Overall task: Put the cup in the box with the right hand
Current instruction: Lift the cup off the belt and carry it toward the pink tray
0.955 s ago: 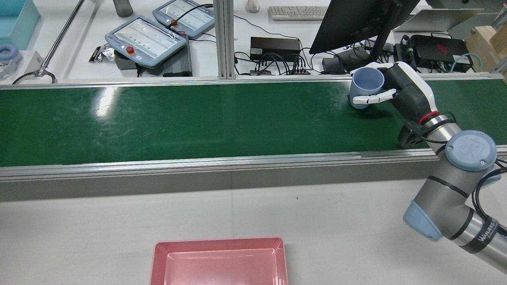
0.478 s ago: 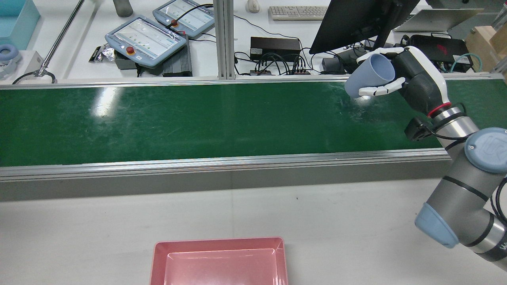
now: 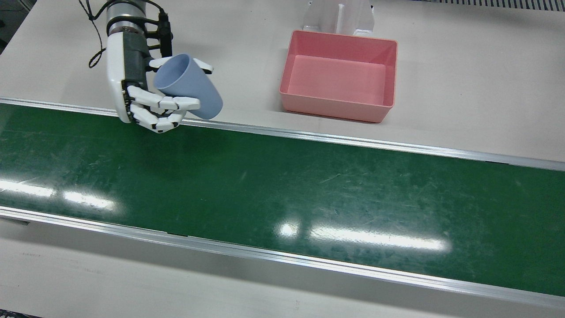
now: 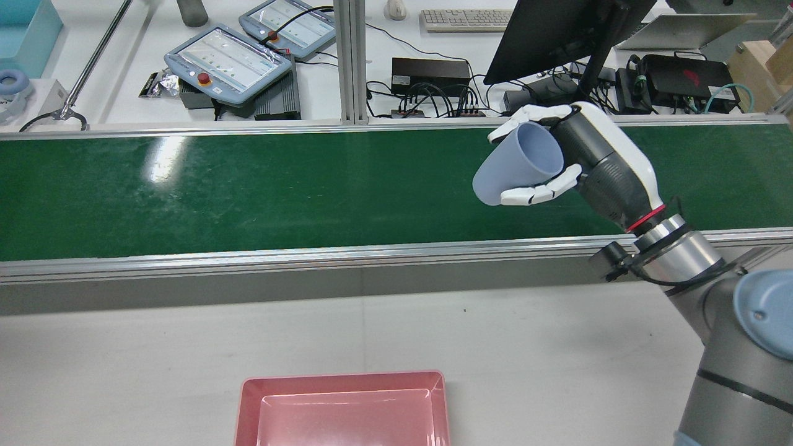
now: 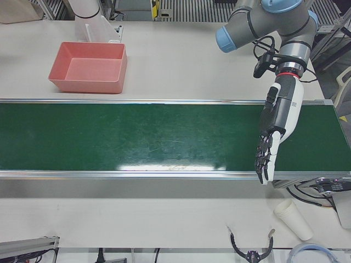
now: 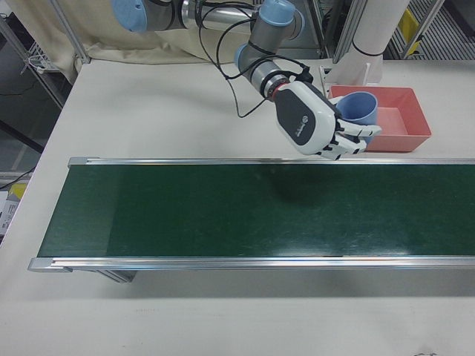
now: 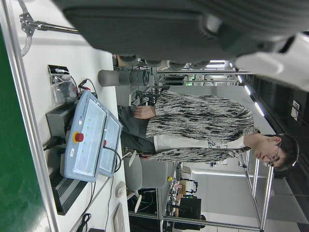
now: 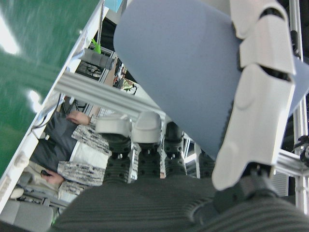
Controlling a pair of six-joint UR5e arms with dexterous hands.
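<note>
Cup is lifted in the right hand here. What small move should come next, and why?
Probably carry it sideways toward the pink rectangular plastic box. The right hand is shut on the pale blue plastic cup, which is tilted and clear of the green conveyor belt, while the box sits empty on the white table beyond the belt's rail.

A pale desk [image 3: 463,66] is carrying a green conveyor belt [image 3: 282,190] along its length, with a pink box [image 3: 340,75] sitting just beside it.

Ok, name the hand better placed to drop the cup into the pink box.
Right. The right hand is shut on the blue cup above the green belt. The left hand hangs open, holding nothing, farther from the pink box.
</note>
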